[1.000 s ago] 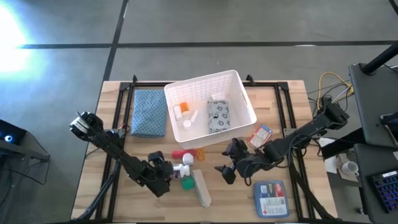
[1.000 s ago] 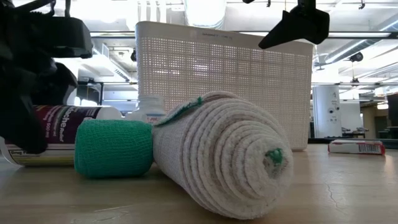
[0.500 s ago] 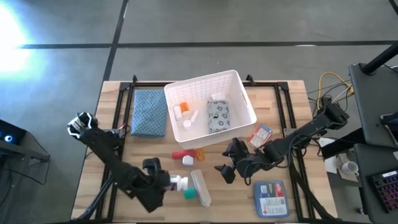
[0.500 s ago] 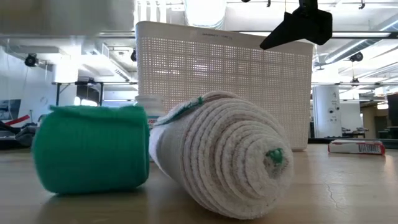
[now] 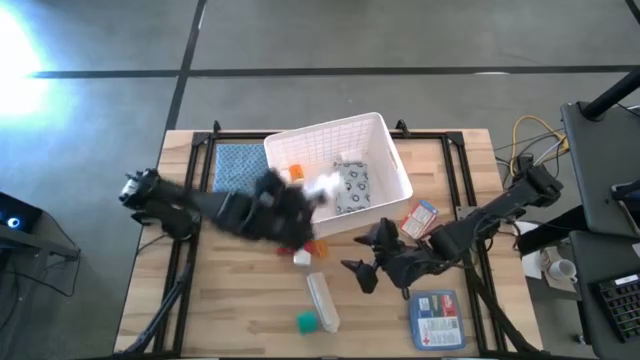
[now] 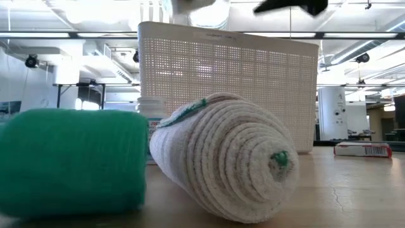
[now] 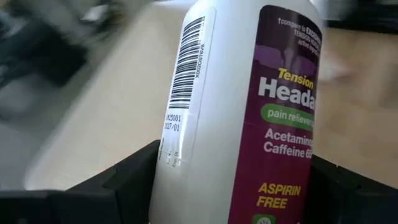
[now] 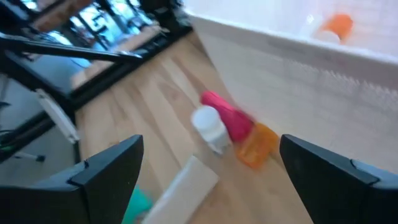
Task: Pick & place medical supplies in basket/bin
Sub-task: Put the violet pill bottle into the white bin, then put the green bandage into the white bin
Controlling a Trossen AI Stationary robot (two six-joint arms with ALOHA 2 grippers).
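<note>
White basket (image 5: 395, 155) with orange vial (image 5: 294, 173), grey packet (image 5: 352, 187); left hand (image 5: 300, 200) clamping pill bottle (image 7: 249, 112).

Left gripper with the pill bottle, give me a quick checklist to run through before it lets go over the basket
1. Bottle held: ok. The left wrist view shows the white pill bottle between the left gripper's fingers.
2. Gripper over the white basket: ok. In the high view the blurred gripper sits inside the near-left rim.
3. Landing room inside: ok. Bare basket floor shows between the orange vial and grey packet.
4. Right gripper out of the way: ok. It is open, near the table's front, apart from the basket.
5. Supplies left on the table: not ok. The green roll and pale rolled bandage remain.
</note>
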